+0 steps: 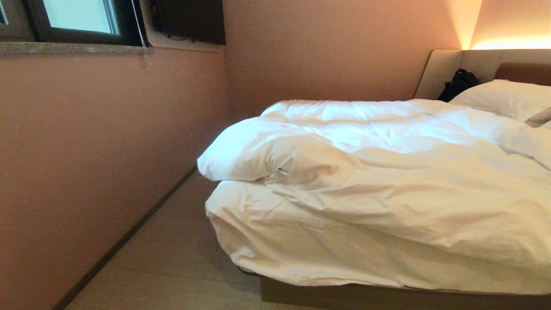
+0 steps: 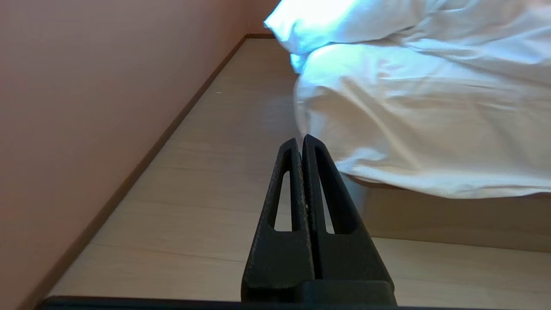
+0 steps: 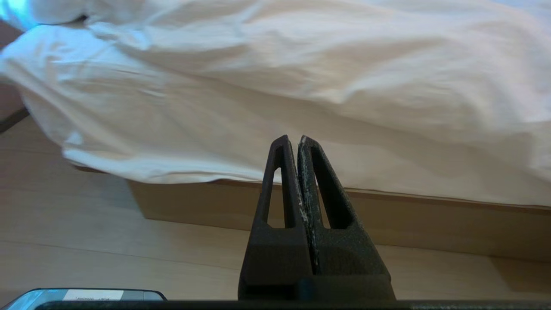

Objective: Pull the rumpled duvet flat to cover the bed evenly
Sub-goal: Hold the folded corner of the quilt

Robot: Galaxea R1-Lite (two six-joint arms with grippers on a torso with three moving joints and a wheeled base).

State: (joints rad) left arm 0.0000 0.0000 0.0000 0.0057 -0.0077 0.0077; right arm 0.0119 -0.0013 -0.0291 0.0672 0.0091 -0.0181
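both grippers, left gripper [image 2: 300,140] and right gripper [image 3: 292,140], pressed together near bed [image 1: 387,295]; grabbing duvet [image 1: 366,172] off-centre risks uneven cover

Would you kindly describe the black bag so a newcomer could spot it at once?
Start at the wide bed with a tan wooden base and follow the rumpled white duvet to the beige padded headboard. The small black bag leans against it beside the white pillow, the only dark item among pale linens.

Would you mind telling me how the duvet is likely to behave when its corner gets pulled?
The duvet looks floppy: it lies in creased folds, so the corner would probably stretch before the rest follows. Its puffy doubled-over bulk suggests some drag. The overhang above the bed base may slide fairly easily.
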